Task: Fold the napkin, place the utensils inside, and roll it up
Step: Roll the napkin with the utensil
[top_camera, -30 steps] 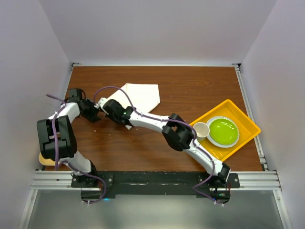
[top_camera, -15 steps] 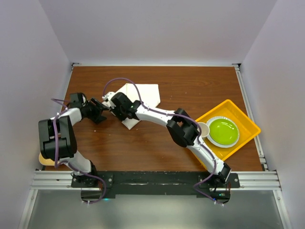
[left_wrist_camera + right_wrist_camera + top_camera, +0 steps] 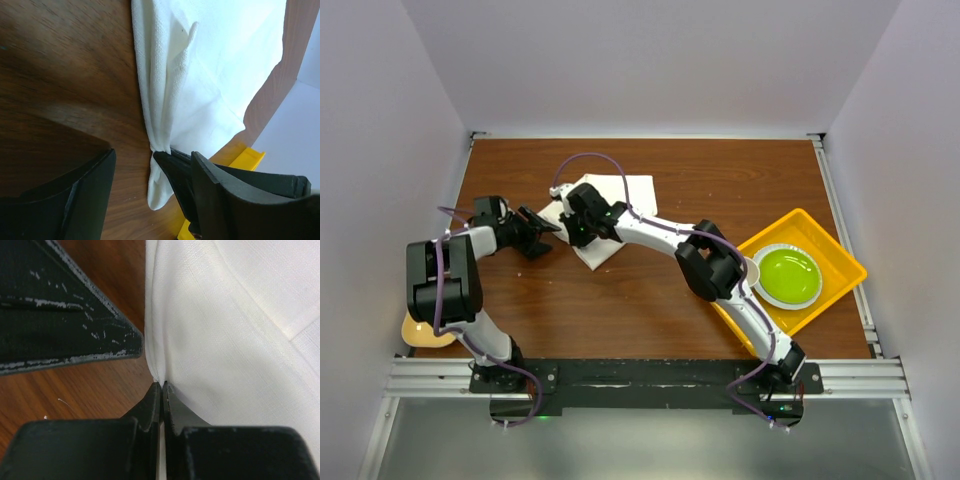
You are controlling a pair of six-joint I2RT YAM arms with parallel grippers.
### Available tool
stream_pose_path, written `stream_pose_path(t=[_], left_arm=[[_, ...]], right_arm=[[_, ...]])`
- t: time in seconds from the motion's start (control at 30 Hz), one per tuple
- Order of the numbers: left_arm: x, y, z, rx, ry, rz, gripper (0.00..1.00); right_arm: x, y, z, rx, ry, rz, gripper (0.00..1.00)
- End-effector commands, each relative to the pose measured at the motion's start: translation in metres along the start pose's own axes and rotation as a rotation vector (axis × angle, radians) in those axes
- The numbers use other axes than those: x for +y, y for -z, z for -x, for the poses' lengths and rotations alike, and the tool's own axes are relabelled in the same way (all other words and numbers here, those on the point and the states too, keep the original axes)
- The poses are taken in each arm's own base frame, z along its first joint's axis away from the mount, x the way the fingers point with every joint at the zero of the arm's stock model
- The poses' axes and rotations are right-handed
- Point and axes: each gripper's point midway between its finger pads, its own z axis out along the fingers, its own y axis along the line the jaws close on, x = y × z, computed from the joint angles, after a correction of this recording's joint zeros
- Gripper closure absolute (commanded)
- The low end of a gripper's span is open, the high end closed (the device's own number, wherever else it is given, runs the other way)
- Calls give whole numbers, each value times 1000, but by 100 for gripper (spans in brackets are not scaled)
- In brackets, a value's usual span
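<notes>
The white napkin [image 3: 620, 198] lies partly folded on the wooden table, left of centre. My right gripper [image 3: 566, 222] is shut on the napkin's left edge. In the right wrist view its closed tips [image 3: 161, 386] pinch the cloth [image 3: 240, 330] into a crease. My left gripper [image 3: 542, 234] stands open just left of that spot. The left wrist view shows the left gripper [image 3: 151, 159] with jaws wide on either side of the right gripper's tip [image 3: 172, 172] and the gathered napkin edge [image 3: 160, 100], holding nothing. The utensils are out of view.
A yellow tray [image 3: 832, 245] sits at the right with a green plate [image 3: 788, 275] and a white cup [image 3: 743, 270] in it. A tan object [image 3: 420, 330] lies near the left arm's base. Walls close in the table on three sides.
My right gripper has held the napkin edge in place. The left gripper has opened wider and moved to the right.
</notes>
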Motion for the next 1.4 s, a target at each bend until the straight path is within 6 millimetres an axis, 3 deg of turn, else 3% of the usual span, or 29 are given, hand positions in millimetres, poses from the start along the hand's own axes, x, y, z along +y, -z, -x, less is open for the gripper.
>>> stream_pose_path(t=[0.0, 0.37, 0.8, 0.9, 1.07, 1.37], left_arm=[[-8, -6, -6, 23, -4, -35, 34], [-7, -25, -7, 43, 9, -17, 46], [-13, -35, 0, 46, 6, -51, 85], [-15, -35, 1, 48, -2, -47, 100], [-20, -31, 1, 51, 3, -58, 100], [-27, -22, -6, 66, 15, -81, 100]], right_arm=[[2, 25, 32, -67, -52, 37, 100], [9, 32, 44, -95, -62, 73, 100], [10, 38, 42, -85, -33, 84, 100], [11, 39, 40, -80, -25, 85, 100], [8, 42, 39, -61, -6, 65, 100], [16, 58, 47, -32, 104, -10, 66]])
